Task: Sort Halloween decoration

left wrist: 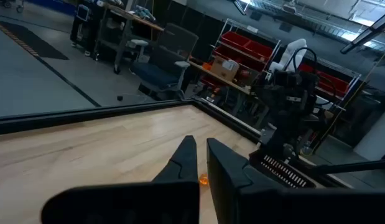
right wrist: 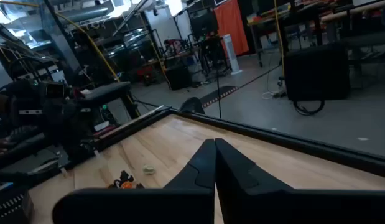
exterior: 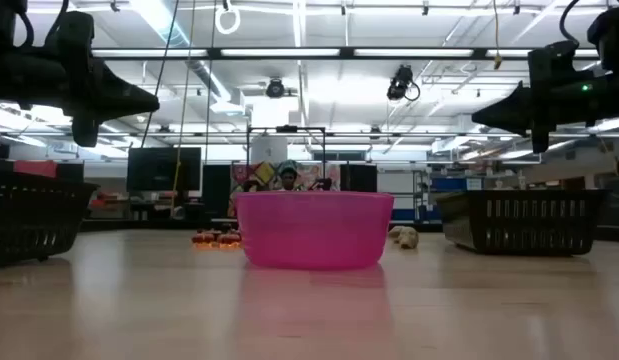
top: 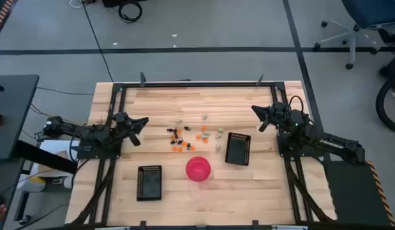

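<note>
A pale wooden table [top: 165, 204] stands on grey floor. Halloween decoration [top: 178, 131] pieces lie scattered mid-table, behind the pink bowl [top: 198, 168]; the bowl looks empty. Two black grid trays [top: 149, 182] flank it. Left gripper [top: 142, 122] and right gripper [top: 254, 110] hover with fingers together, holding nothing.

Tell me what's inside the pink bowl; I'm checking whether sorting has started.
From above, the pink bowl looks empty. The Halloween decoration pieces lie on the table behind it.

Wooden table [top: 261, 185]: bowl [top: 198, 168], trays [top: 238, 148], decorations [top: 184, 136]
</note>
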